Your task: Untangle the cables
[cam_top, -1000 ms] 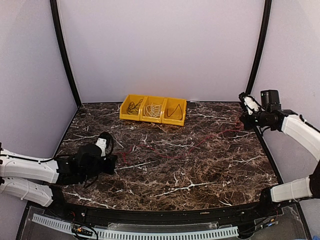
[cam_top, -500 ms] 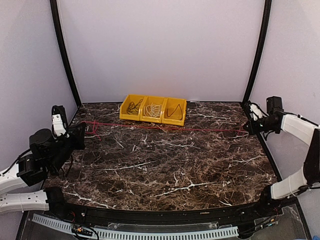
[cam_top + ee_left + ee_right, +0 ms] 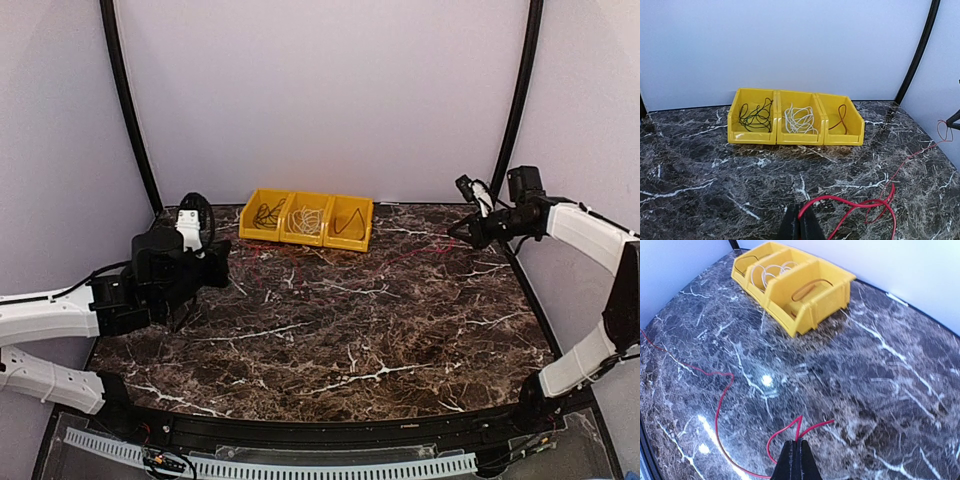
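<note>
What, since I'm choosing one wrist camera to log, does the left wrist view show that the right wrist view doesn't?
Only the left wrist view: the yellow three-compartment plastic bin face-on, with the tangled black cable plain in its left compartment. Only the right wrist view: bright light reflections on the dark marble table, and the bin seen cornerwise. Both: the coiled white cable in the middle compartment, and the thin red cable, pinched by the left fingers in one and the right fingers in the other.

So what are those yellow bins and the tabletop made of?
The yellow bins look like glossy moulded plastic: even colour, rounded rims. The tabletop looks like polished dark marble, white-veined with lamp glare, though it could be printed laminate.
</note>
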You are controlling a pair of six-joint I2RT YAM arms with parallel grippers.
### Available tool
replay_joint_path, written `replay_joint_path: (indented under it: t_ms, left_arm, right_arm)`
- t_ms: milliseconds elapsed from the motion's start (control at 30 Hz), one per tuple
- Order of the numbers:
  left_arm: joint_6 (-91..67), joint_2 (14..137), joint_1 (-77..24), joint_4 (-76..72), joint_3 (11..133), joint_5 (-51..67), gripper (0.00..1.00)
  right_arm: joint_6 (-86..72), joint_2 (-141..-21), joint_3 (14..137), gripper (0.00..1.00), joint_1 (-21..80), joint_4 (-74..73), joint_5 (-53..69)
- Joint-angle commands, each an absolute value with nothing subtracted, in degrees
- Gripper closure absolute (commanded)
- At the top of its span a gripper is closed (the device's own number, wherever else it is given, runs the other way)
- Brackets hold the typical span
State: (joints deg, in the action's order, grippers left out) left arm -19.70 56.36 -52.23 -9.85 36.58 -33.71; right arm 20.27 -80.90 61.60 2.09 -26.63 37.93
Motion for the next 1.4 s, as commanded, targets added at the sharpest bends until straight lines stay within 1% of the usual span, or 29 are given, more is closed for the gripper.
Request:
replay_joint_path:
  t_ms: [0,100,267,533,767,1033,1100,1133,1200,1233,1300,1367]
  left_arm:
    - [-17.6,65.3,-51.9,-13.3,47.7,-29.4,1.00]
    - [-18.4,70.0,-51.9,-13.4,51.5,-27.1,1.00]
    - [-19.5,73.8,-51.8,-18.0,54.8,-24.5,1.00]
    - [-18.1,84.8,-49.8,-21.5,64.7,-24.2,1.00]
    - [-20.8,93.8,-43.1,-25.6,73.6,-19.4,1.00]
    - [-20.3,105.0,-40.9,-32.6,83.8,-14.5,1.00]
    - [-20.4,108.0,-40.7,-33.6,87.2,-13.6,1.00]
    - [-20.5,110.2,-40.7,-33.6,89.7,-12.8,1.00]
    - [-21.0,113.2,-40.6,-33.5,93.2,-11.8,1.00]
    - [-21.2,114.7,-40.6,-33.6,94.0,-11.6,1.00]
    - [-21.5,116.3,-40.6,-34.0,95.7,-11.4,1.00]
    - [-21.3,117.4,-40.6,-34.7,96.3,-12.0,1.00]
  right_arm:
    - [18.9,-85.4,69.8,1.00,7.0,-25.8,39.7]
    - [18.2,-89.2,75.6,1.00,10.8,-23.9,37.7]
    - [14.9,-98.9,86.0,1.00,15.5,-20.7,35.5]
    - [8.9,-118.3,107.1,1.00,18.3,-18.5,34.5]
    - [5.7,-130.2,118.5,0.99,18.9,-14.4,30.5]
    - [2.4,-140.2,128.9,0.96,19.2,-11.6,30.0]
    - [2.1,-142.2,130.4,0.92,19.5,-11.4,29.5]
    - [2.0,-143.1,131.0,0.86,19.7,-11.5,28.7]
    - [2.1,-143.2,130.9,0.72,19.9,-12.5,28.4]
    - [1.9,-142.8,130.5,0.68,19.8,-13.3,28.3]
    - [2.0,-140.1,127.9,0.64,19.5,-14.6,28.7]
    - [1.5,-135.5,122.6,0.61,18.6,-14.3,29.4]
